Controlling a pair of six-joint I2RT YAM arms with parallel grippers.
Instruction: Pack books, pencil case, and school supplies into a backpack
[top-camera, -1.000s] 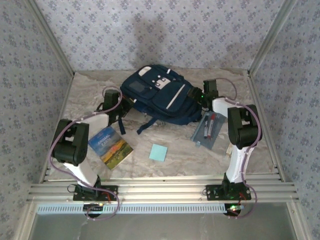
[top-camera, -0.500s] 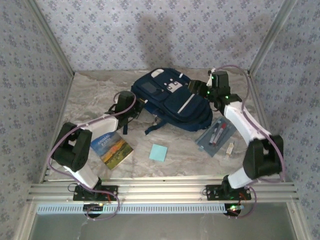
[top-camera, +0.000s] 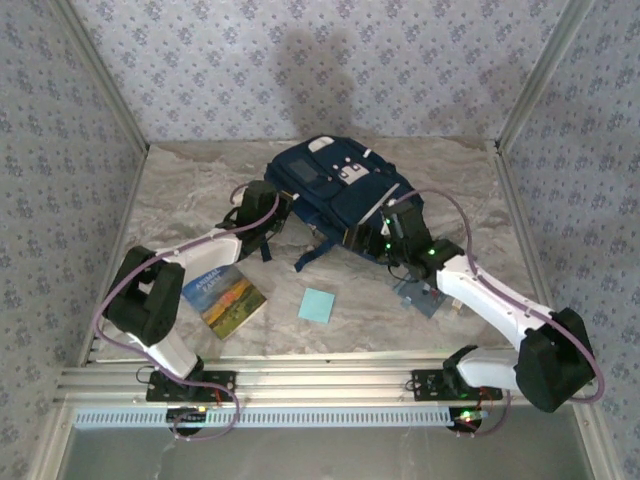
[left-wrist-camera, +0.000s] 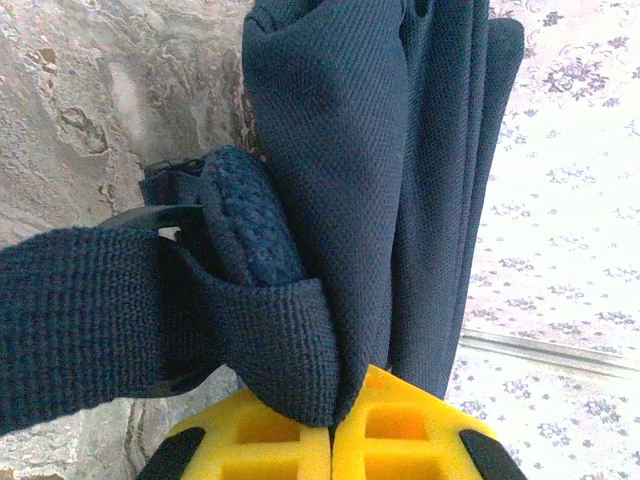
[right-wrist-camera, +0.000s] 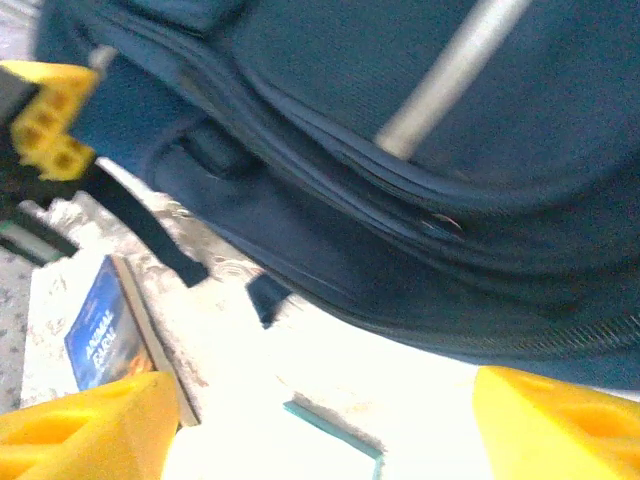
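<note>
The top external camera looks down from above the near, 6 o'clock edge over the whole marble-patterned table (top-camera: 190, 195), with the large navy-blue fabric backpack (top-camera: 335, 195) toward 12 o'clock. The left wrist camera sits tight against that backpack's cloth. The right wrist camera skims its front, facing about 9 o'clock, and shares the thin landscape-cover paperback book (right-wrist-camera: 100, 340) and small light-blue square pad (right-wrist-camera: 335, 432) with the overhead view.

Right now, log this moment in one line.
left gripper: shut on backpack fabric | right gripper: open, beside backpack | book, pencil case, note pad: on table, unpacked
</note>
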